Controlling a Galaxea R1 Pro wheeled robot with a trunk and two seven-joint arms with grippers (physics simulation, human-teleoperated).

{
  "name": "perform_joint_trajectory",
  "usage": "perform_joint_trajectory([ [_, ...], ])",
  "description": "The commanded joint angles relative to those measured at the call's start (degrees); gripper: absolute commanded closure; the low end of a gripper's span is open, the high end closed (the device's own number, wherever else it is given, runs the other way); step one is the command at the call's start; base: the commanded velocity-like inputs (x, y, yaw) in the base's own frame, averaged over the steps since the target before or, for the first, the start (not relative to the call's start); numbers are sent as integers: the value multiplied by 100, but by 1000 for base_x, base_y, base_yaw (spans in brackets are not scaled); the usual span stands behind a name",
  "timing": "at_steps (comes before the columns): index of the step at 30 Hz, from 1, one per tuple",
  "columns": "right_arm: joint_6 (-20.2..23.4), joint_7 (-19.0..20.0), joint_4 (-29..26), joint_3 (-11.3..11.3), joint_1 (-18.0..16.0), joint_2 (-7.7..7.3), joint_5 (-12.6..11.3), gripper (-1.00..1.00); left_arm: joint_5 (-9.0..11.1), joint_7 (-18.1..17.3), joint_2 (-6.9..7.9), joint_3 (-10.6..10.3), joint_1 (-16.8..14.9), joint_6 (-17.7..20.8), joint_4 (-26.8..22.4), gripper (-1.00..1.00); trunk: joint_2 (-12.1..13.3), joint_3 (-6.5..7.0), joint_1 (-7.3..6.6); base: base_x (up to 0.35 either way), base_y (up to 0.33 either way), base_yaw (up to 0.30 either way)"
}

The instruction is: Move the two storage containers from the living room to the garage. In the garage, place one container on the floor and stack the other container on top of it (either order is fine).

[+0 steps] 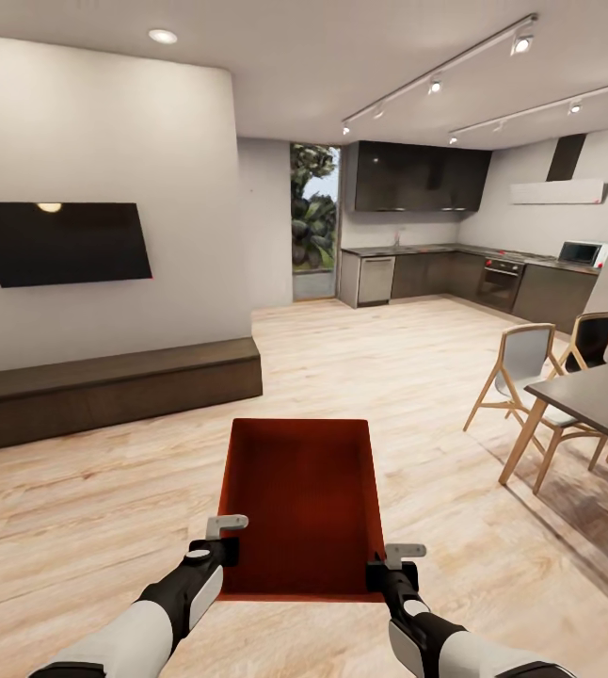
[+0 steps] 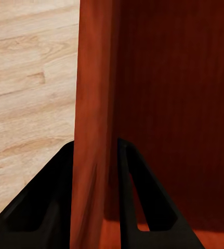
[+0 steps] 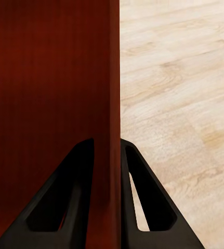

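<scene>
Orange-red rectangular thin-walled storage container [image 1: 306, 504] held off the light wood-plank floor [image 1: 106, 527], centre-near. Left gripper [image 1: 221, 556] & right gripper [image 1: 387, 569] each w/ jaws pinching a side wall, prob. keeping it level for carrying to garage.

Head camera high, looking forward-down over my arms at container [image 1: 302, 504] – kitchen far beyond it. My wrist cameras sit very close along my fingers, each facing one container wall – shared: container, wood floor [image 1: 106, 527] beside it.
</scene>
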Motion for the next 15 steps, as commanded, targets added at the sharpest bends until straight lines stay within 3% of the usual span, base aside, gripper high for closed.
perform_joint_trajectory([
  [1, -44, -39, 2, -180, -7, 1, -168, 100, -80, 59, -6, 163, 0, 41, -15, 100, -6, -7, 1, 0, 0, 0],
  [15, -37, -39, 2, -189, -7, 0, -175, 100, -82, 59, -6, 163, 0, 41, -24, 100, -6, -7, 1, 0, 0, 0],
])
